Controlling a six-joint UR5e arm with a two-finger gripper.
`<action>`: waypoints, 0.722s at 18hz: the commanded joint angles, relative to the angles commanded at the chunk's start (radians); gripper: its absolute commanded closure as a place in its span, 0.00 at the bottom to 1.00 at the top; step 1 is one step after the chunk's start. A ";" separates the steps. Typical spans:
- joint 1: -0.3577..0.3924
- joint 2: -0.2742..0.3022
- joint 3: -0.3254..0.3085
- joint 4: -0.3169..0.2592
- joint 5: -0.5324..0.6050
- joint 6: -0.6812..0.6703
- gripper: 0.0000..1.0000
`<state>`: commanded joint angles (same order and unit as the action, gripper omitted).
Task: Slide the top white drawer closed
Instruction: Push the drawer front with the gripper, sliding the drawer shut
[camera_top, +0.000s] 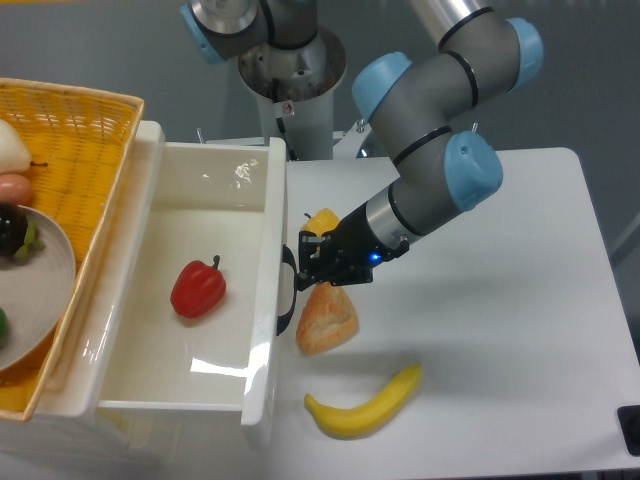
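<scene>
The top white drawer stands pulled out at the left, a deep glossy box with a red pepper lying inside. Its front panel faces right and carries a curved black handle. My gripper is at that front panel, its dark fingers pressed against the handle's upper part. The fingers look close together with nothing between them, but the gap is hard to read from this angle.
A bread roll lies just right of the drawer front, under the gripper. A yellow fruit piece sits behind the gripper and a banana lies in front. A yellow wicker basket with a plate rests at the left.
</scene>
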<state>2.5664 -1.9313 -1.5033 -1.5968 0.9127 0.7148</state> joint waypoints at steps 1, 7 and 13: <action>0.000 0.006 0.002 -0.005 0.000 0.000 0.97; -0.025 0.018 -0.002 -0.011 0.002 -0.002 0.97; -0.046 0.026 -0.003 -0.011 0.003 -0.011 0.97</action>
<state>2.5204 -1.9052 -1.5064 -1.6076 0.9158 0.7041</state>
